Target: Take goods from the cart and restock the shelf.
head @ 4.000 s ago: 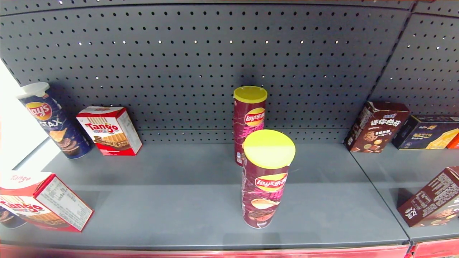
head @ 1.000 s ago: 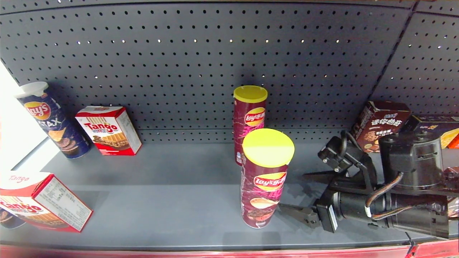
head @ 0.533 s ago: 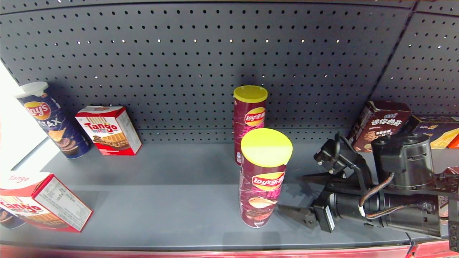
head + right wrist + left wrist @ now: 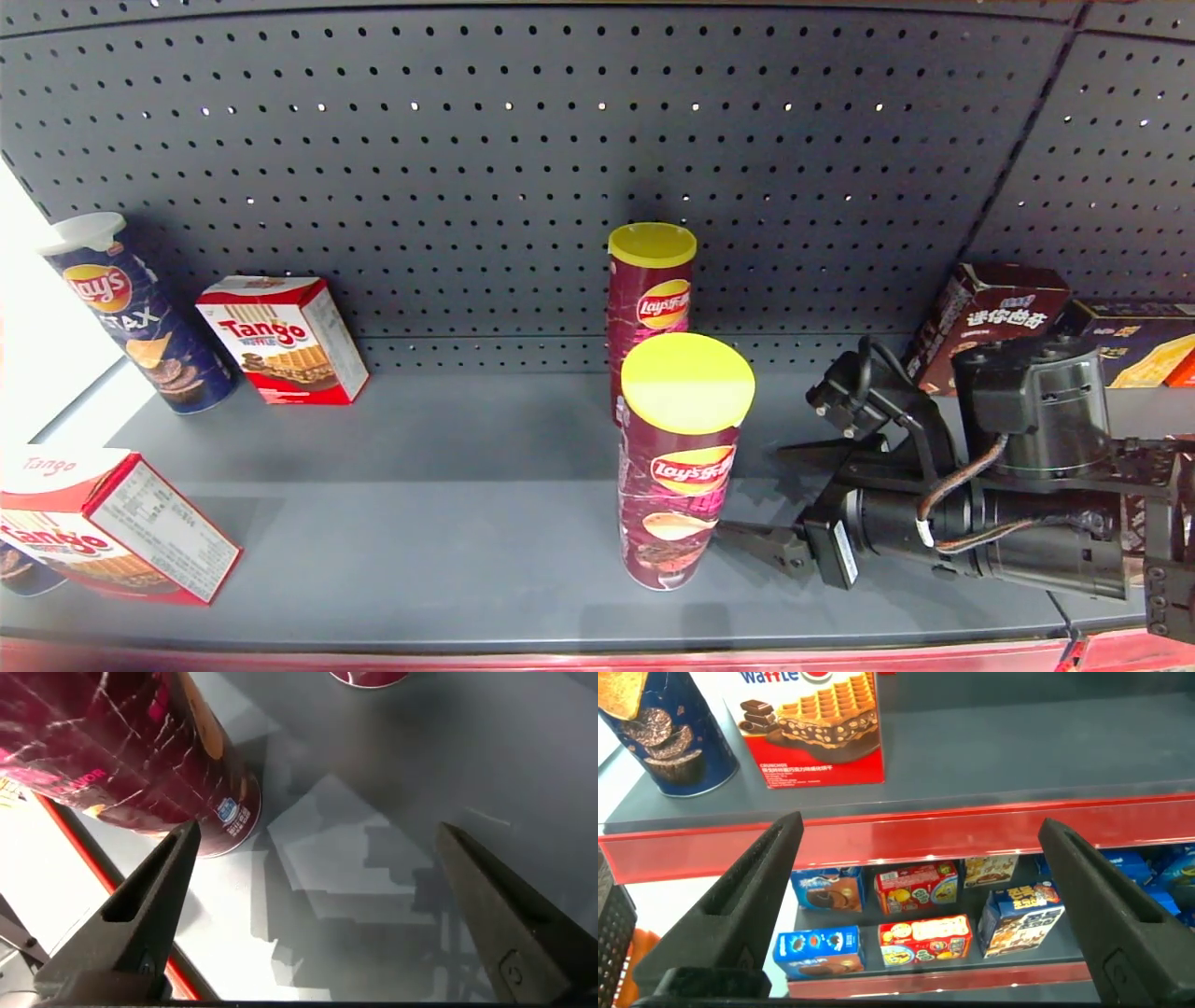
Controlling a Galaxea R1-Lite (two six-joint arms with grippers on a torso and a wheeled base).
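While its two fingers stand wide apart with nothing between them, the right tool (image 4: 758, 493) lies low over the shelf (image 4: 420, 523). Its nearer fingertip is just beside the foot of the front chip can (image 4: 680, 467); whether they touch cannot be told. That can stands upright near the shelf's front edge, with the rear chip can (image 4: 651, 299) upright close behind it by the pegboard wall (image 4: 467, 140). The left tool (image 4: 915, 905), likewise spread and empty, hangs before the shelf's red front lip (image 4: 906, 840), below a red wafer box (image 4: 808, 723) and a blue can (image 4: 668, 737). Brown boxes (image 4: 985, 322) stand beyond the right arm.
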